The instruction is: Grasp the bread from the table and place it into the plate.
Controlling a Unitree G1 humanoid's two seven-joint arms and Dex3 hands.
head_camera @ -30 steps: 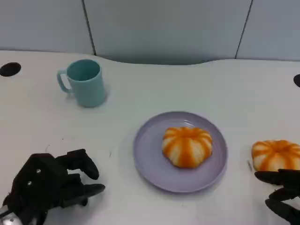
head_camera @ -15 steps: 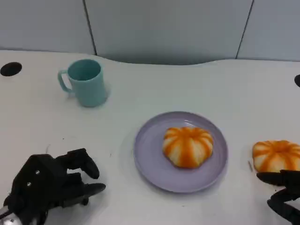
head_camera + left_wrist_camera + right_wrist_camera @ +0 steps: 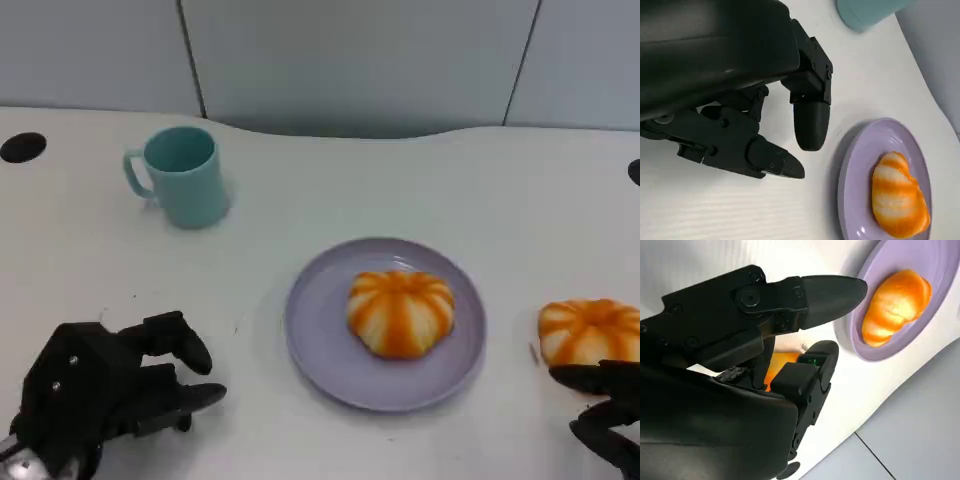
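One bun (image 3: 400, 312) already sits on our plate (image 3: 320, 350). Our right hand (image 3: 605, 415), fingers apart and empty, hovers beside the second bun (image 3: 588, 330) to grasp it; our left hand (image 3: 105, 390) rests nearly closed, holding nothing.

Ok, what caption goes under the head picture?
One bread on the purple plate, another bread beside the right hand.

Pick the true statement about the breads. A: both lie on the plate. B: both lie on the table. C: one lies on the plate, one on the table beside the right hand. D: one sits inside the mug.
C: one bread lies on the purple plate; the other bread lies on the table by the right hand.
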